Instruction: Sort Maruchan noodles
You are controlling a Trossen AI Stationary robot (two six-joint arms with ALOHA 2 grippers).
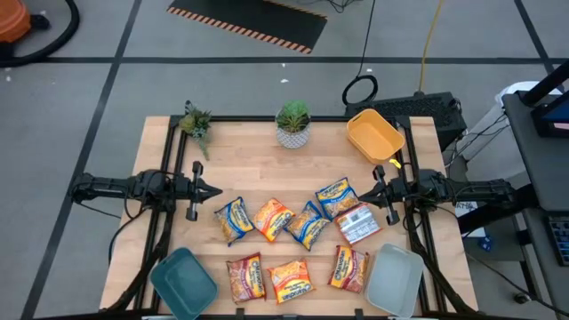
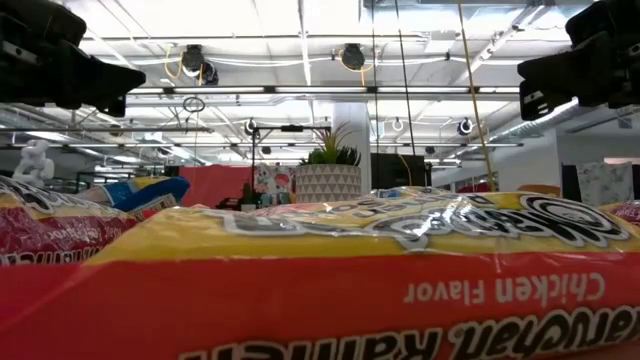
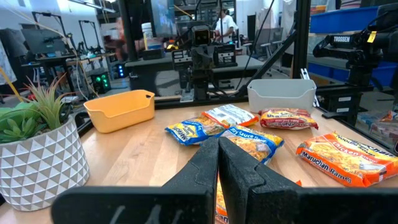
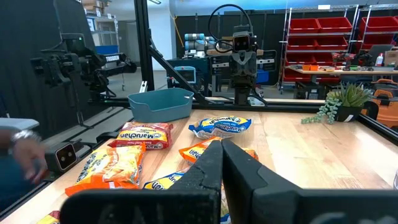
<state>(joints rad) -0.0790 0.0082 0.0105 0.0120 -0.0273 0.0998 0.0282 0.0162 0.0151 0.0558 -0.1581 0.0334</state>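
Observation:
Several Maruchan noodle packets lie flat on the wooden table [image 1: 249,164]. In a middle row are blue-and-yellow ones [image 1: 233,220] [image 1: 336,197], an orange one [image 1: 272,219] and a red-and-white one [image 1: 358,222]. Nearer the front edge lie red ones [image 1: 245,276] [image 1: 349,268] and an orange one [image 1: 291,279]; one packet [image 2: 320,280] fills the low view. My left gripper [image 1: 213,190] [image 3: 219,142] hangs shut above the table's left side, pointing level toward the packets. My right gripper [image 1: 369,189] [image 4: 222,143] hangs shut above the right side, facing it.
A yellow bin [image 1: 374,135] stands at the far right, a teal bin [image 1: 183,283] at the near left, a pale bin [image 1: 395,280] at the near right. Two potted plants [image 1: 293,124] [image 1: 196,123] stand along the far edge. A person's hand [image 4: 18,149] shows beyond the near edge.

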